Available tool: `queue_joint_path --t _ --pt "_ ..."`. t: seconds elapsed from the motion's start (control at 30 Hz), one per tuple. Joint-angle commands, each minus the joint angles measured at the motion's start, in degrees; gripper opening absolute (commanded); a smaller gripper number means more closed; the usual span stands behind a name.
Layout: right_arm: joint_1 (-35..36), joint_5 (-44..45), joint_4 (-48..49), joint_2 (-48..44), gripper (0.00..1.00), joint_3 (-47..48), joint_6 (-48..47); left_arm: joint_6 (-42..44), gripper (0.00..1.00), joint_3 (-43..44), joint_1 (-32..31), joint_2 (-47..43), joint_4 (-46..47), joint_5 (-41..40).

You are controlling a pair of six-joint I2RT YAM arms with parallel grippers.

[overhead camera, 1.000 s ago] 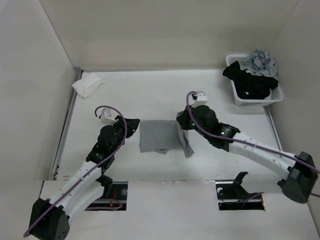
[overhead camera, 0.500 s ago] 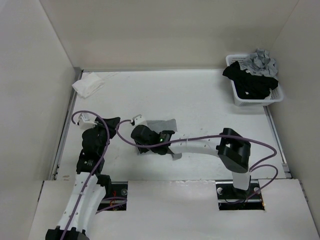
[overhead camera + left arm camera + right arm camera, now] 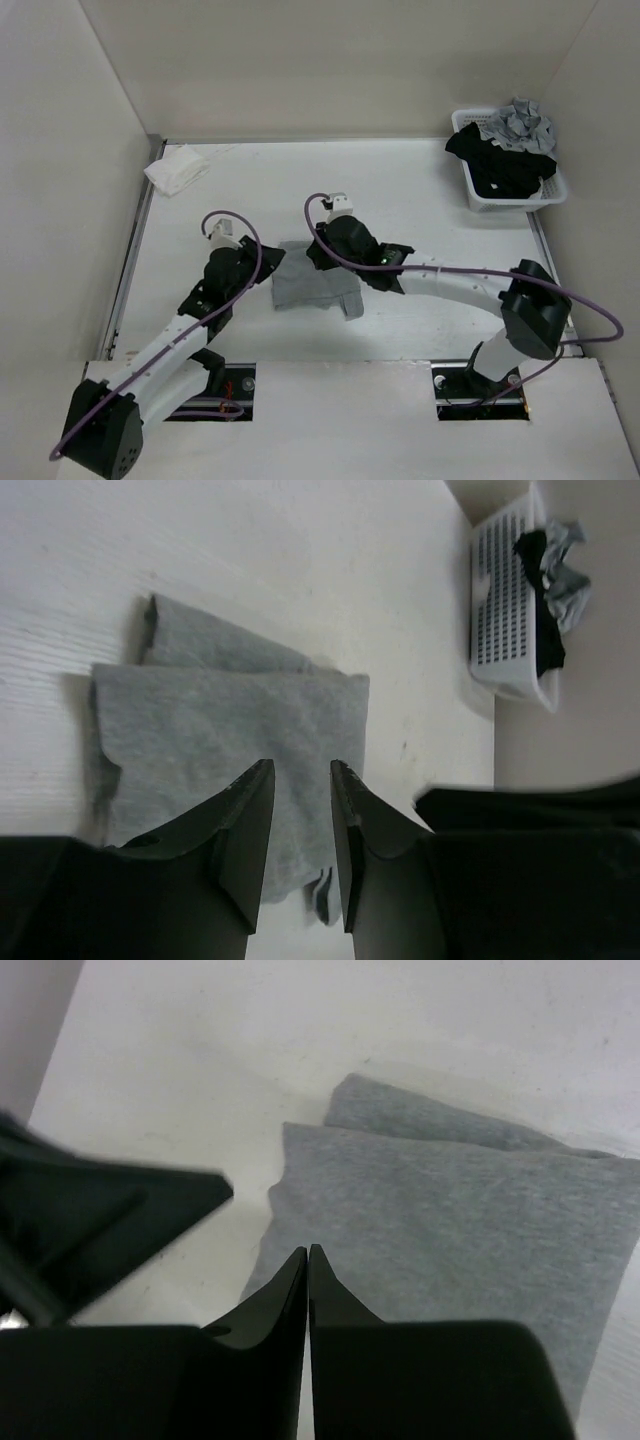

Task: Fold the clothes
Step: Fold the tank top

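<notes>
Nearest, at the near edge of the worktop (image 3: 420, 190), the two arms rise from their bases and reach inward toward the middle. The left arm (image 3: 180, 330) angles up and to the right; its left jaws stand apart with nothing between them and hang over the left end of the tank top (image 3: 305, 285), their tips above the grey fabric in the left wrist view. The right arm (image 3: 450, 285) stretches far across to the left, and its right jaws are pressed together, tip against tip, with no fabric seen caught in them, poised over the far middle part of the same garment. The tank top lies flat on the middle of the worktop, folded into a compact grey rectangle, with a lower layer peeking out along one edge and a small flap sticking out at its near right corner. Farther back, a crumpled white cloth (image 3: 175, 168) sits by the far left corner, well apart. At the far right stands a white basket (image 3: 515, 203) holding a black garment (image 3: 500, 165) with a grey patterned piece (image 3: 520, 122) on top.
</notes>
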Motion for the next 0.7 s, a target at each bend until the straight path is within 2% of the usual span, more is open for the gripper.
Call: queue_joint_path --t 0.0,0.13,0.27,0.67 --pt "-3.15 -10.09 10.88 5.74 0.05 -2.45 4.92 -0.47 0.26 -1.11 -5.78 2.52 6.63 -5.65" --pt "-5.26 -15.55 17.22 12.86 0.04 -1.22 8.61 -3.18 0.20 -4.98 -8.78 2.88 6.54 -9.00" --pt "-6.14 -17.93 21.35 18.84 0.04 0.97 11.96 -5.21 0.19 -8.50 -10.10 2.96 6.10 -10.06" --pt "-10.71 -16.62 25.93 29.75 0.04 6.08 19.87 -7.94 0.19 -13.77 -12.83 9.12 6.72 -11.20"
